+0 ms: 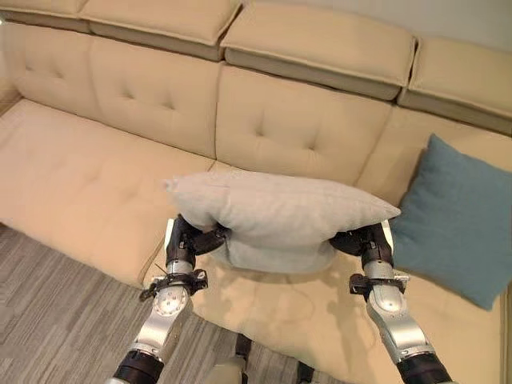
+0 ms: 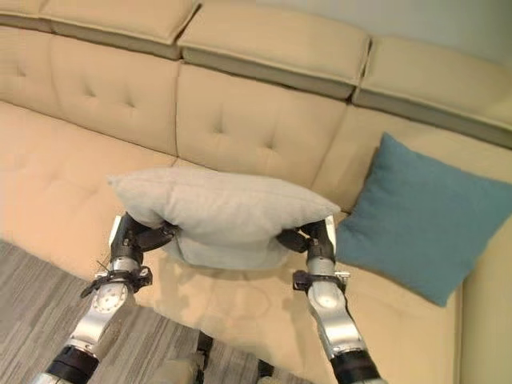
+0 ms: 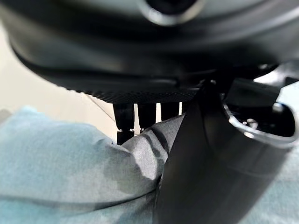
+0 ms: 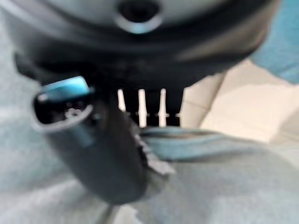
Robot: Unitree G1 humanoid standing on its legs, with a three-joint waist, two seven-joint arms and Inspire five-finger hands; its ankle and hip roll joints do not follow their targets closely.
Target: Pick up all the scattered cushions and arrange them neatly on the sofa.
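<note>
A light grey cushion hangs lengthwise just above the beige sofa's seat, held at both ends. My left hand grips its left end. In the left wrist view the thumb presses the fabric against the fingers behind it. My right hand grips the right end the same way, thumb on the cloth. A teal-blue cushion leans upright against the sofa back at the right, close beside the grey one's right end.
The sofa has a tufted back and headrest pads along the top. Its long seat stretches bare to the left. Grey striped carpet lies in front of the sofa at the lower left.
</note>
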